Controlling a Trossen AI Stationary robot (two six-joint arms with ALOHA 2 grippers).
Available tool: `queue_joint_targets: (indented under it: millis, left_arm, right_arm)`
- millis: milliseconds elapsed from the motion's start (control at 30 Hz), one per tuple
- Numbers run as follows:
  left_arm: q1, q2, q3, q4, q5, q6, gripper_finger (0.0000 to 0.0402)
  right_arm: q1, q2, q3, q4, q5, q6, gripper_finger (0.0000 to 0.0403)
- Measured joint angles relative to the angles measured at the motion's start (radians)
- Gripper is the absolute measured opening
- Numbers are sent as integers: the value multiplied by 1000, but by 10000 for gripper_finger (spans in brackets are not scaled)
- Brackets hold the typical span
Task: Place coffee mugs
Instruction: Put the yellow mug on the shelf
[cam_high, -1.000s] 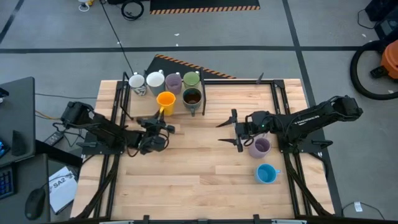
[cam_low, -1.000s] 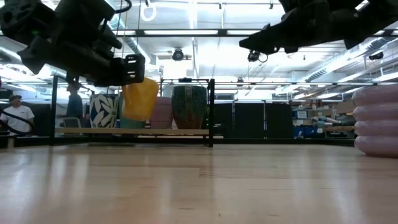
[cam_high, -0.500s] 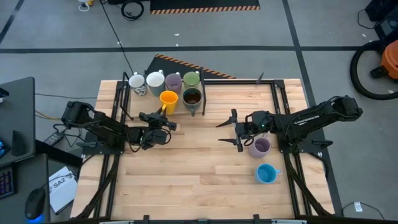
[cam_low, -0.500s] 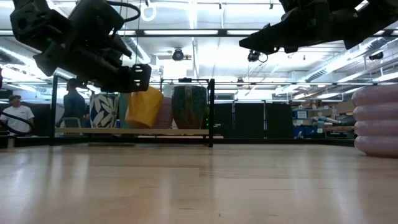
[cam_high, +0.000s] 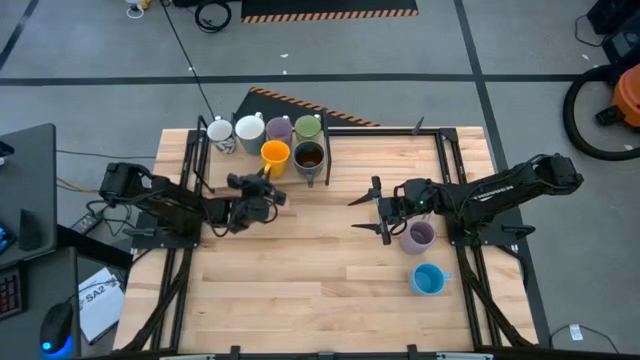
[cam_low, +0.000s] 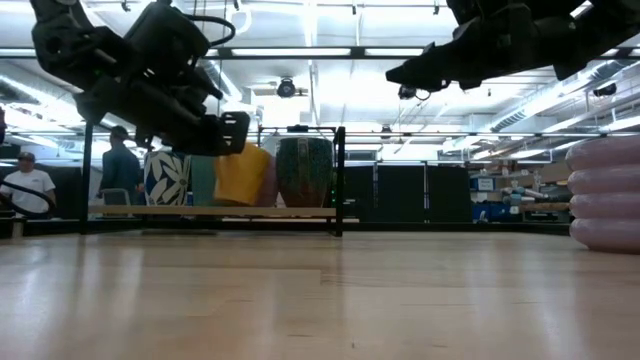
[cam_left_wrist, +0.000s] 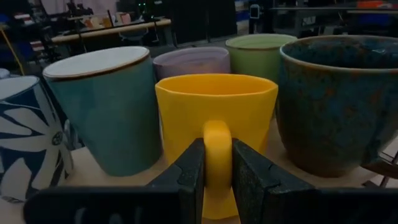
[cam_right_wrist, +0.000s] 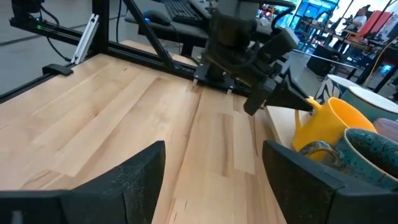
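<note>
The orange mug (cam_left_wrist: 214, 134) is gripped by its handle in the left tool (cam_left_wrist: 214, 171), whose fingers (cam_left_wrist: 186, 177) are closed on either side of the loop. In the high view the mug (cam_high: 275, 154) is held at the far edge of the surface (cam_high: 320, 270), just beside the dark brown mug (cam_high: 309, 157) and in front of a lilac mug (cam_high: 279, 130), with the green mug (cam_high: 308, 126) and two pale mugs in the same cluster. The right tool (cam_high: 366, 210) is held wide open and empty above the middle of the surface. A second lilac mug (cam_high: 418, 236) and the blue mug (cam_high: 428, 279) are seen near the right arm.
</note>
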Motion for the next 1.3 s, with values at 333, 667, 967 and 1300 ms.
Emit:
queue_joint_targets:
  millis: [333,667,967,1300]
  left_arm:
    - [12,0,0,59,63,60,64]
    - [4,0,0,59,63,52,64]
    - [-1,0,0,59,64,52,64]
    - [-5,0,-1,51,102,51,75]
  right_arm:
    - [0,0,-20,7,0,4,274]
    - [2,0,-20,2,-15,28,274]
    - [2,0,-20,1,-16,31,274]
    - [2,0,-20,1,-16,34,274]
